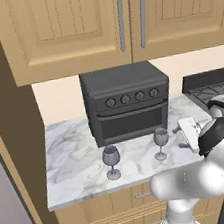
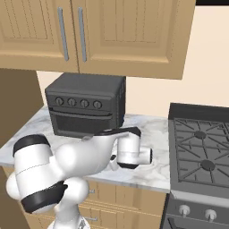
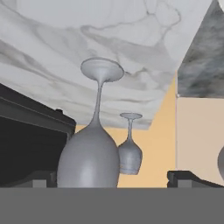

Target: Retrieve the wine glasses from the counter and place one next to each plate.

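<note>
Glasses: two upright on marble surface (image 1: 74, 154) before toaster oven (image 1: 126, 107) — left glass (image 1: 111, 157), right glass (image 1: 160, 138). Gripper (image 3: 111, 181) beside right glass, jaws wide apart, empty.

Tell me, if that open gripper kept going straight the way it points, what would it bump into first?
Most likely the nearer greyish-purple stemmed wine glass, whose bowl sits between the gripper's open finger tips in the hand view. The second identical glass stands farther behind it; exact depth is hard to judge.
</note>
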Robot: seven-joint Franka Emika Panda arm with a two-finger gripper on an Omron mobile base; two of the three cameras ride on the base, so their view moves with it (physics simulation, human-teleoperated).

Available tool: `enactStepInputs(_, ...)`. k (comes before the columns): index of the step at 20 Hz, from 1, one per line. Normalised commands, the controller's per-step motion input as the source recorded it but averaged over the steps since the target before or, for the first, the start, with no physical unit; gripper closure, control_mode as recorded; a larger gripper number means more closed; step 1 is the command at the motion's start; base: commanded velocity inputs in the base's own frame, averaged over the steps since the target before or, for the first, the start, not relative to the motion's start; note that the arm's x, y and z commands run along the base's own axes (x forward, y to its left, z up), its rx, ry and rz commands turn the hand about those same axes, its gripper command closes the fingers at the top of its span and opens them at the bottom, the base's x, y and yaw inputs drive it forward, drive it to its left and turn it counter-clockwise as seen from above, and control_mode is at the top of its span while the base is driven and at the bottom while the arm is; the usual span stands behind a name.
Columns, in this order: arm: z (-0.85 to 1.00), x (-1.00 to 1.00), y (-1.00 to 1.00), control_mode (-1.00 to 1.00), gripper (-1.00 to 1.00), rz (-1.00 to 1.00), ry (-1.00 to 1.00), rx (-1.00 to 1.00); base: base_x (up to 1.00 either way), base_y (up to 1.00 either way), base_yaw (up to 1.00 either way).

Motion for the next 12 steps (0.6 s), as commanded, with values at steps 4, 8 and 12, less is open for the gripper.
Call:
enactStepInputs(4, -0.09, 0.19, 0.01, -1.0, -1.0, 0.0, 0.0, 0.0, 0.0, 0.0, 0.0)
enactStepInputs(8, -0.15, 0.15, 0.02, -1.0, -1.0, 0.0, 0.0, 0.0, 0.0, 0.0, 0.0)
enactStepInputs(12, -0.1, 0.0, 0.0, -1.0, -1.0, 0.0, 0.04, 0.06, 0.0, 0.0, 0.0)
